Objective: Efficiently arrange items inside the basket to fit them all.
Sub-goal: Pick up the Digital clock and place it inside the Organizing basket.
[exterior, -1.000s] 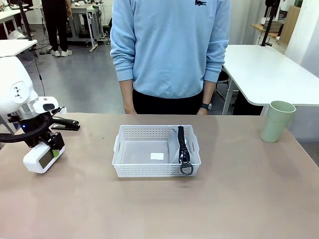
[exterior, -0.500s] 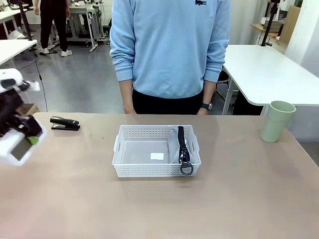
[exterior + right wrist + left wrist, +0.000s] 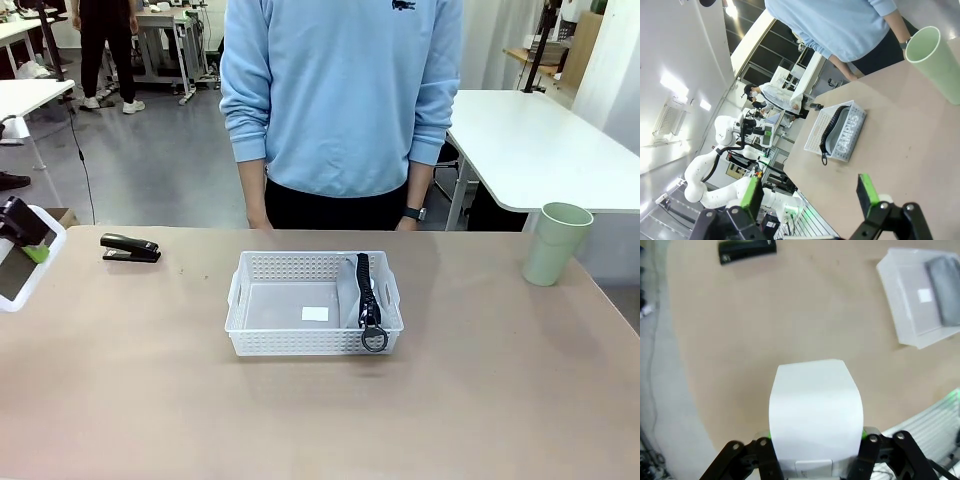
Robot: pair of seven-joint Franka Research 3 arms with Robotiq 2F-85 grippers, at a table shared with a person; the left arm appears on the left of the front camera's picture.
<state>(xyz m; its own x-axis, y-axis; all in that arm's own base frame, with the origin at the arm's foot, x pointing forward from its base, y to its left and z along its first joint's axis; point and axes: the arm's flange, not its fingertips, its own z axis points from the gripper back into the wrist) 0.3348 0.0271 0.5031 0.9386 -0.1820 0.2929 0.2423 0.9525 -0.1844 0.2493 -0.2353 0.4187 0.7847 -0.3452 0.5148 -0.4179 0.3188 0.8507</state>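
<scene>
Left claw (image 3: 815, 440): black linkage frame, silver screw heads at joints, thin green pads (image 3: 863, 434) on inner finger faces.
Right claw (image 3: 808, 195): same black frame, silver screws, bright green right-claw pads (image 3: 751, 194).
Person (image 3: 340, 130): light blue sweatshirt (image 3: 340, 90), small dark emblem (image 3: 402, 6) on chest, ribbed cuffs and hem, dark trousers (image 3: 335, 212), black wristwatch (image 3: 412, 213).
</scene>
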